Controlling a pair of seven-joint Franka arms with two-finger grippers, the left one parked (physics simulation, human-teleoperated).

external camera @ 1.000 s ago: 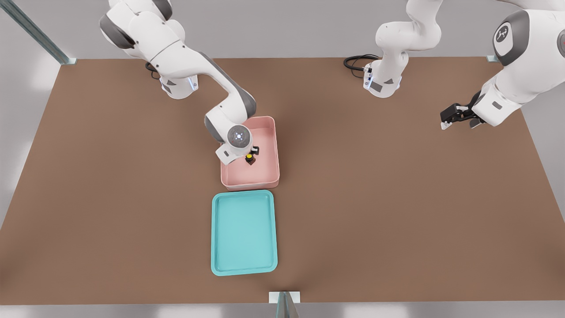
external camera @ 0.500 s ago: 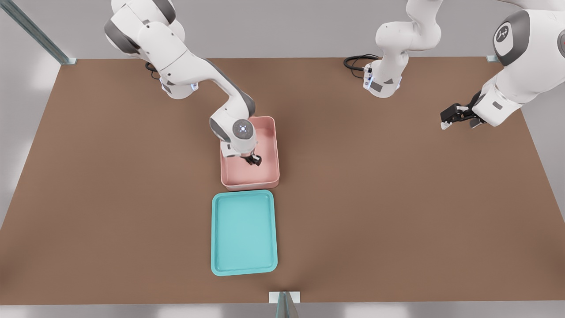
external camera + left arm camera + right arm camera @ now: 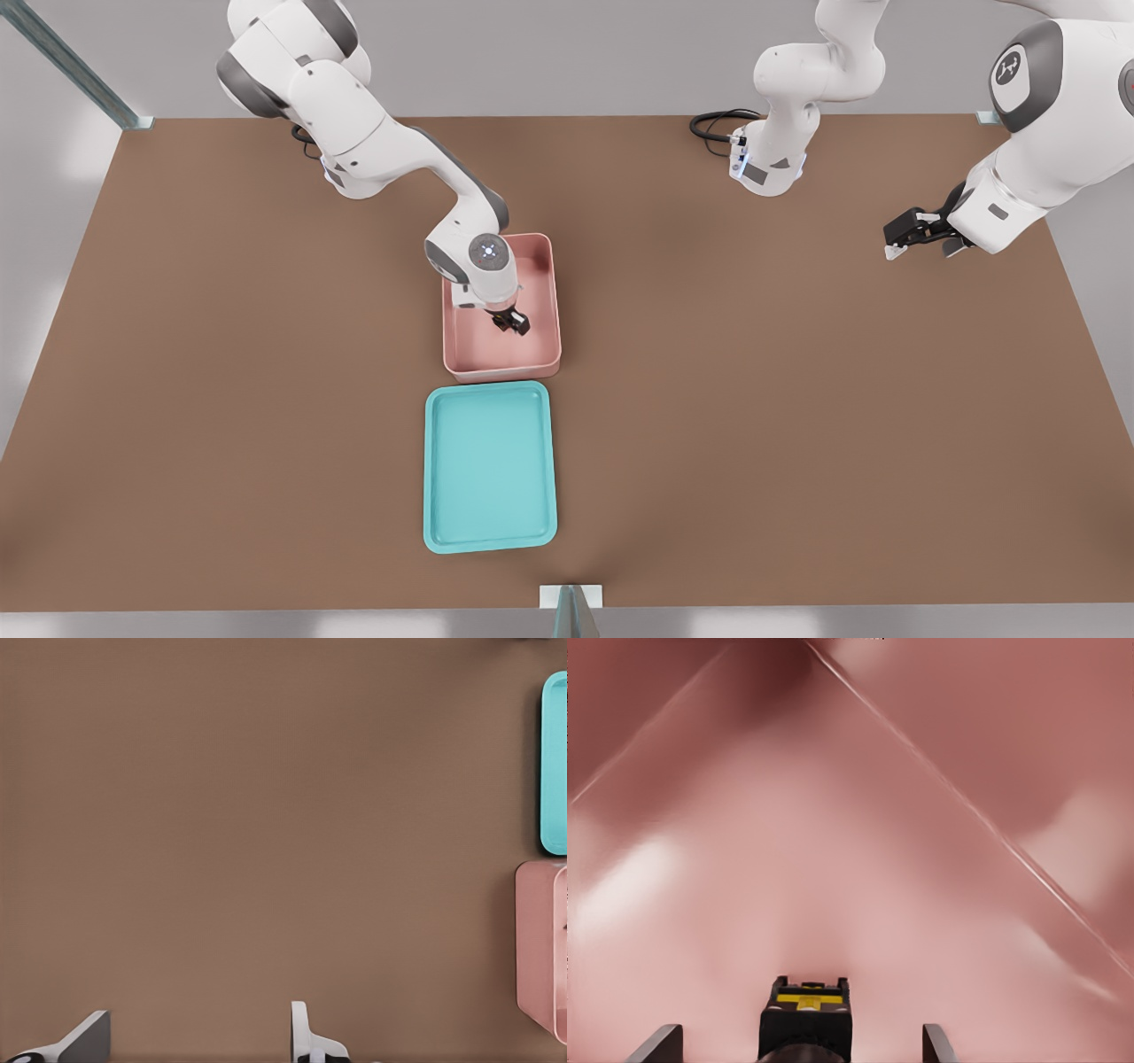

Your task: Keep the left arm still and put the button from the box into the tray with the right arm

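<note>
lowered further into the box [image 3: 546, 301] since a second ago, with the gripper [image 3: 513, 323] now down between the pink walls and the lit grey cap of the right arm [image 3: 488, 252] drawn back toward the far end of the box; yellow cap of the button visible beside the gripper then, covered by the black fingers in the front view now. from the front view's left: bare brown table [image 3: 221, 399], then the teal tray [image 3: 436, 470] nearest the camera with nothing in it, sitting just beside the near wall of the box without overlapping. right above the tray in that view, the box, holding gripper and button together near its middle. seen from the right wrist: button [image 3: 806, 1023] standing on the pink floor, dark body with a yellow strip on top, sitting between the two fingertips [image 3: 658, 1043]. fingers spread wide, each tip well clear of the button's sides, nothing clamped. gripper centred over the button [image 3: 802, 1047]. seen from the left wrist: edge of the tray [image 3: 555, 762] and a corner of the box [image 3: 539, 948] side by side on the table [image 3: 266, 833], apart by a narrow gap.
</note>
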